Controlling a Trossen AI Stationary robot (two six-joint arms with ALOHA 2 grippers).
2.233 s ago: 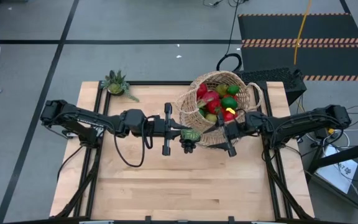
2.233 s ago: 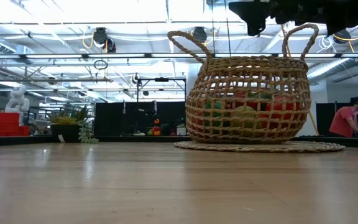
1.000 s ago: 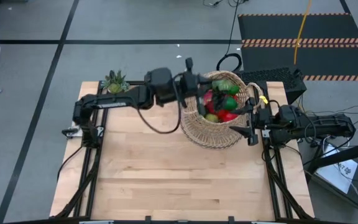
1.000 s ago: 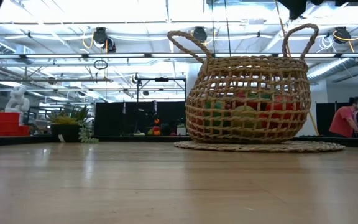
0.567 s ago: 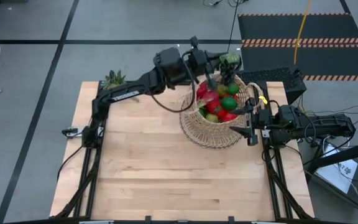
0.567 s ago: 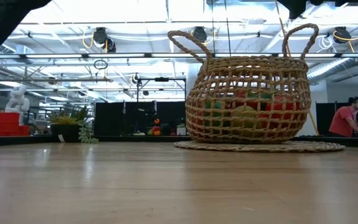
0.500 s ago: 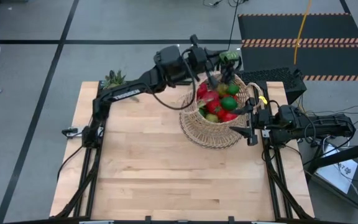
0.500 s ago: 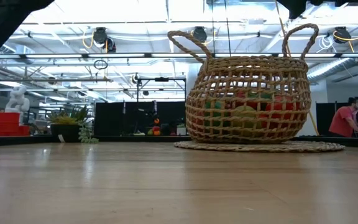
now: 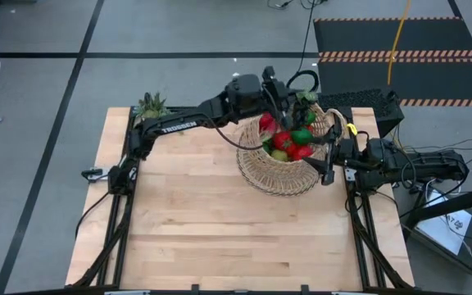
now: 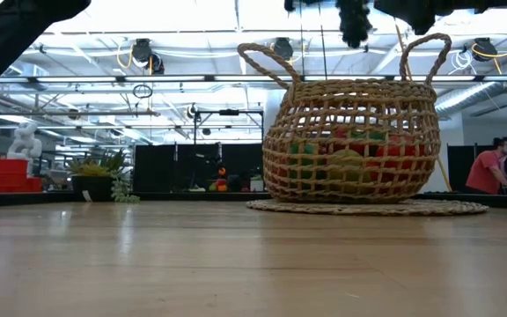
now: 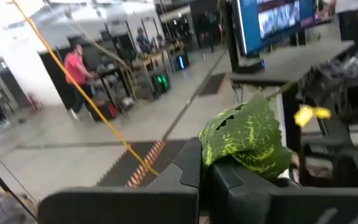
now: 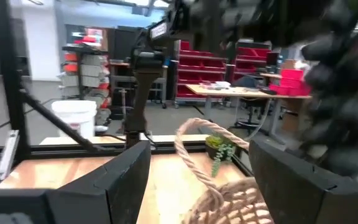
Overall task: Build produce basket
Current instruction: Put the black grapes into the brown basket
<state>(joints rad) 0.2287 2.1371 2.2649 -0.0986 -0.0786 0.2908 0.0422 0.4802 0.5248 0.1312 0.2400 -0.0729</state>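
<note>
The tan woven basket (image 9: 269, 176) (image 10: 350, 141) stands at the table's far right, with red and green produce (image 9: 291, 141) inside. My left gripper (image 9: 292, 95) (image 11: 205, 165) reaches level over the basket's far part, shut on a dark grape bunch (image 10: 355, 22) with a green leaf (image 11: 247, 140). The grapes also loom blurred in the right wrist view (image 12: 340, 93). My right gripper (image 9: 326, 161) (image 12: 210, 180) stands open just outside the basket's right side, facing a loop handle (image 12: 194, 143) and touching nothing. My left gripper pinches the top of the grape bunch, right by its green leaf (image 11: 225, 155), between its two fingers. The fingers come level from the table's left. The leaf stands out past the fingertips and the dark grapes (image 10: 355, 26) hang below, clear above the basket's rim.
A small spiky potted plant (image 9: 152, 107) (image 10: 99, 176) sits at the table's far left corner. The bare wooden tabletop (image 9: 220, 229) stretches over the whole near half. A round woven mat (image 10: 368, 208) lies under the basket.
My left gripper, still shut on the grapes, has swung from the basket's left rim toward the table's right and far side, then come down over the basket's far part. The grapes have dropped into the top of the low view.
</note>
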